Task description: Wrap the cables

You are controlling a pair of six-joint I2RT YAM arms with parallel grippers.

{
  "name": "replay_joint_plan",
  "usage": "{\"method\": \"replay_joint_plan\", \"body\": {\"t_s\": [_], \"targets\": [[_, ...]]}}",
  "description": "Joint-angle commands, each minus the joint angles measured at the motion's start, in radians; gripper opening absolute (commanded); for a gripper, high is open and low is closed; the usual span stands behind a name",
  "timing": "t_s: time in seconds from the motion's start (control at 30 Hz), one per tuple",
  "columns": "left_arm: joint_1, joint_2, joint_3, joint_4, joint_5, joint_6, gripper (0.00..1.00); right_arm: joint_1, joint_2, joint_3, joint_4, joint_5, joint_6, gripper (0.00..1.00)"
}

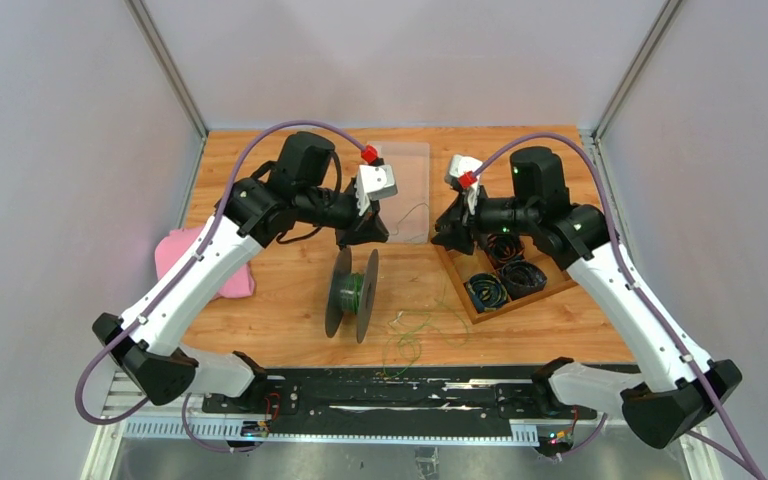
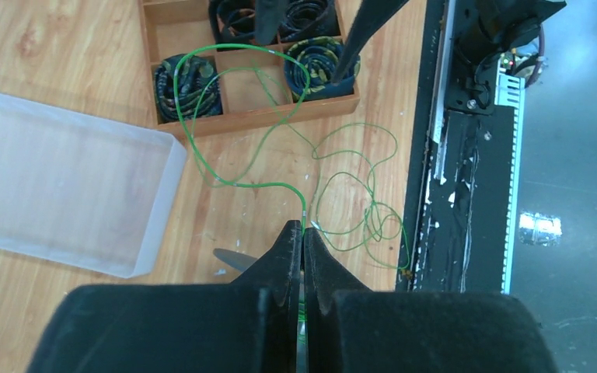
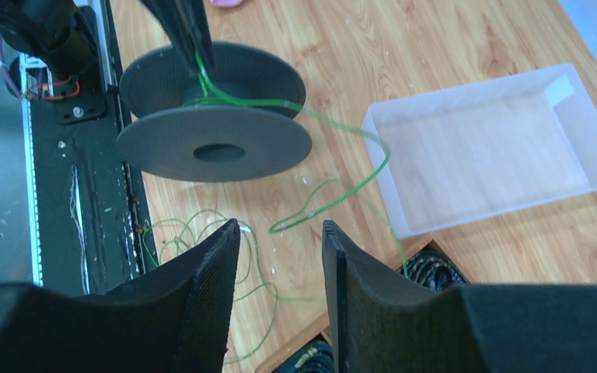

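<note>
A thin green cable (image 2: 237, 183) lies in loose loops on the wooden table and runs onto a black spool (image 1: 352, 294) standing on its edge at the table's middle; the spool also shows in the right wrist view (image 3: 214, 144). My left gripper (image 2: 304, 229) is shut on the green cable just above the spool. My right gripper (image 3: 280, 227) is open and empty, hovering over the loose loops (image 3: 202, 233) beside the wooden tray. More cable tangles near the front edge (image 1: 405, 335).
A wooden compartment tray (image 1: 550, 285) with several coiled dark cables stands at the right. A clear plastic bin (image 1: 407, 165) sits at the back centre. A pink cloth (image 1: 175, 250) lies at the left. A black rail (image 1: 390, 390) runs along the front edge.
</note>
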Motion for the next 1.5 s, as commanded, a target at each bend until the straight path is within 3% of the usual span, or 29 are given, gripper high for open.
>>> {"method": "replay_joint_plan", "body": {"t_s": [0.0, 0.27, 0.5, 0.9, 1.2, 1.47], "targets": [[-0.01, 0.004, 0.032, -0.013, 0.053, -0.008, 0.0, -0.001, 0.045, 0.064, 0.096, -0.035, 0.101, 0.45], [-0.011, -0.023, 0.008, -0.013, 0.042, 0.017, 0.0, -0.001, 0.147, 0.203, 0.066, 0.089, 0.168, 0.53], [-0.011, -0.035, -0.004, -0.013, 0.031, 0.035, 0.0, 0.003, 0.341, 0.403, -0.117, 0.008, 0.244, 0.64], [-0.011, -0.057, -0.021, -0.013, -0.006, 0.055, 0.0, 0.023, 0.465, 0.498, -0.348, -0.074, 0.145, 0.6], [-0.011, -0.06, -0.022, -0.013, -0.008, 0.057, 0.0, 0.054, 0.469, 0.49, -0.359, -0.051, 0.121, 0.46], [-0.011, -0.06, -0.027, -0.013, 0.011, 0.057, 0.0, 0.079, 0.491, 0.519, -0.358, -0.043, 0.089, 0.55]]}}
